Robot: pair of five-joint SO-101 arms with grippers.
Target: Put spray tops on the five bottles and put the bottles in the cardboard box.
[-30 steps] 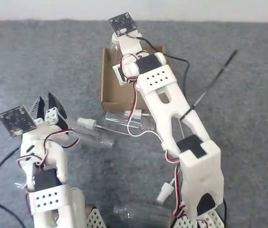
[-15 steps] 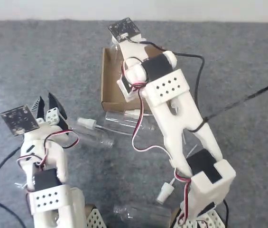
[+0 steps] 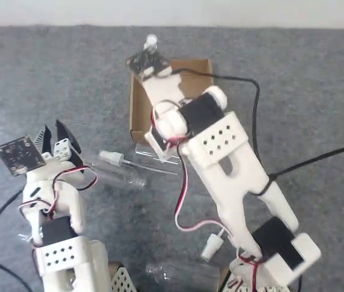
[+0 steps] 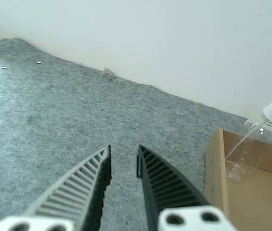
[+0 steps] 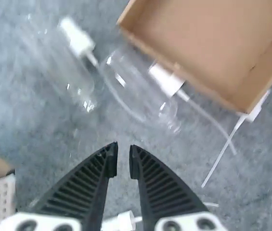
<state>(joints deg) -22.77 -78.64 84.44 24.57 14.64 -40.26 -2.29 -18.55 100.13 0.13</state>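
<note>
I am holding my right gripper (image 5: pixel 122 151) above the carpet (image 3: pixel 50 73) near the cardboard box (image 5: pixel 208 43), its jaws drawn to a narrow slit with nothing between them. My left gripper (image 4: pixel 124 161) is hanging well apart at the other side, jaws a little wider and likewise bare. Below the right gripper two clear bottles are lying on their sides. The first bottle (image 3: pixel 128 173) is running its long axis roughly along the box's near wall, its white top pointing toward my left arm. The second bottle (image 5: pixel 131 84) is lying just beside that wall. The right wrist view is showing a white spray top (image 5: pixel 166 79) at it, while in the high view my right arm is covering much of it. A third bottle (image 4: pixel 244 156) is standing inside the box, top up. The left wrist view is giving its clear body and slanting tube, and the high view its white cap past my wrist camera. A fourth bottle (image 3: pixel 181 274) is lying near my arms' bases, a loose spray top (image 3: pixel 211 246) just beside it.
</note>
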